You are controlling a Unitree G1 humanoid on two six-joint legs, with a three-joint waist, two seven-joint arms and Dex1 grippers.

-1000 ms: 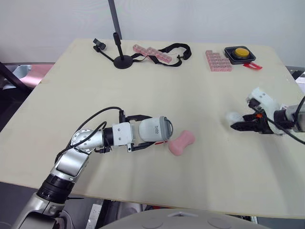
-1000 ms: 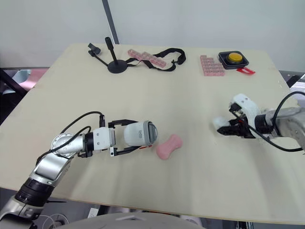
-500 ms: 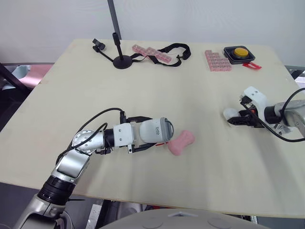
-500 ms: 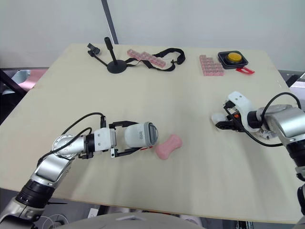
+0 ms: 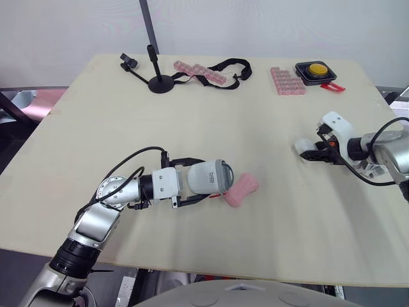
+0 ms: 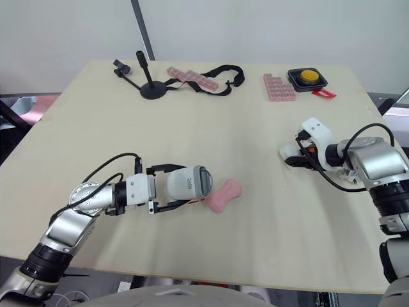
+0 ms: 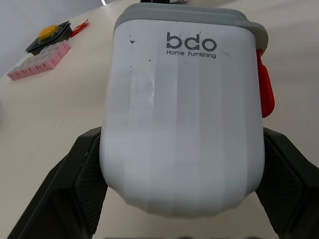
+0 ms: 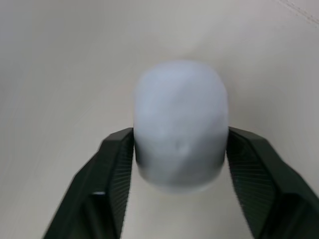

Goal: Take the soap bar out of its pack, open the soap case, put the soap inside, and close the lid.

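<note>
Between the clenched jaws of the left gripper (image 5: 211, 177): white plastic soap case (image 7: 182, 107), grey lid (image 7: 182, 15) on. Beside the lid, on the table (image 5: 255, 96), pink waisted soap bar (image 5: 241, 190): likely light, slippery; grasp its waist. The right gripper (image 5: 308, 151) grips a white rounded lump (image 8: 180, 124).

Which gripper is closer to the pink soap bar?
Left. The left gripper, holding the soap case, sits beside the soap bar; the right gripper, holding a white piece, is far to its right.
</note>
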